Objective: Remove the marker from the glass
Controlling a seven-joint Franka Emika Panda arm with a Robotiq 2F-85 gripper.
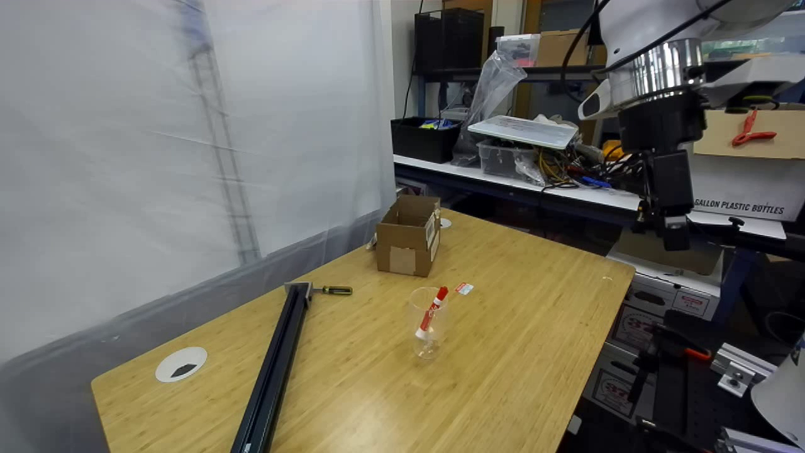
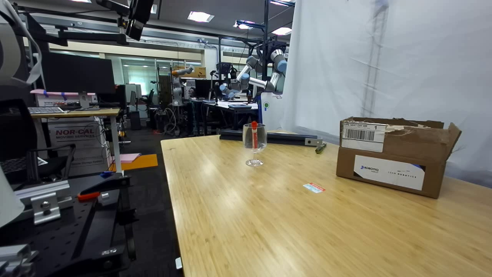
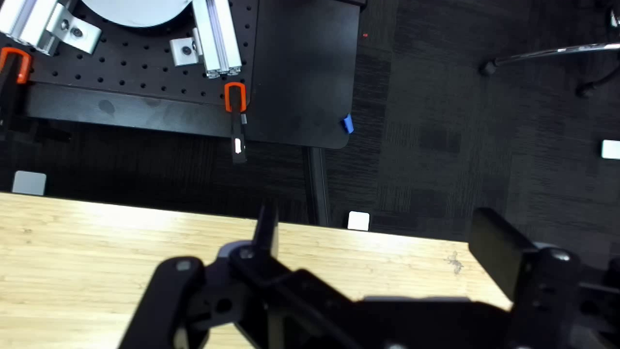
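While the pincer [image 3: 375, 225] spreads its fingers wide in the wrist view, gripping nothing, an edge of the table [image 3: 97, 261] lies beneath it, with dark floor [image 3: 436, 111] beyond. In an exterior view, the pincer hangs high and well apart from the marker [image 1: 431, 313], which leans inside the clear glass [image 1: 438, 327], red end uppermost; a cardboard box [image 1: 402, 242] stands apart from both. In an exterior view with a small card [image 2: 314, 187] flat on the table in front, the marker looks nearly upright, its red end barely clearing the rim, and the glass shows a bowl on a short stem and foot. The marker should prove light, stiff and slick, while the glass is likely brittle and easy to tip on that stem. The red end looks the best place to take hold, pinched lightly near its top; since so little rises above the rim, the fingers will probably need to dip into the bowl, where a careless touch could crack or topple it. Drawing the marker up along its lean should spare the glass, though the red end, if a cap, may slip off.
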